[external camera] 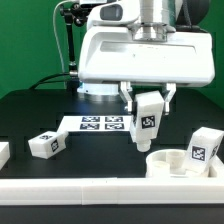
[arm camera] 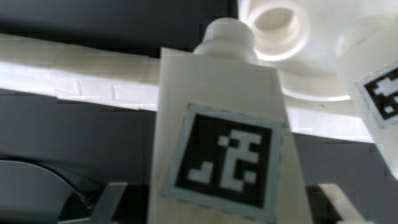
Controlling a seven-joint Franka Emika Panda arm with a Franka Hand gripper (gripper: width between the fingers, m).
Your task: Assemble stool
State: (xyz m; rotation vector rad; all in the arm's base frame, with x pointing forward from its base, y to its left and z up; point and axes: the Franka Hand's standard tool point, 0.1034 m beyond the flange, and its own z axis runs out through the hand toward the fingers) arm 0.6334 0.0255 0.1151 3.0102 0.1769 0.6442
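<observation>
My gripper point(external camera: 147, 100) is shut on a white stool leg point(external camera: 148, 121) with a black-and-white tag. It holds the leg tilted, peg end down, just over the left rim of the round white seat point(external camera: 170, 161) as the exterior view shows it. I cannot tell whether the peg touches the seat. In the wrist view the held leg point(arm camera: 222, 130) fills the middle between my fingers point(arm camera: 114, 200), with the seat point(arm camera: 285, 35) beyond its peg. A second leg point(external camera: 203, 147) stands at the seat's right side and shows in the wrist view point(arm camera: 381, 92). A third leg point(external camera: 45, 143) lies at the left.
The marker board point(external camera: 100, 123) lies flat behind the held leg. A long white border rail point(external camera: 90, 190) runs along the front edge and shows in the wrist view point(arm camera: 71, 70). Another white part point(external camera: 3, 152) sits at the far left edge.
</observation>
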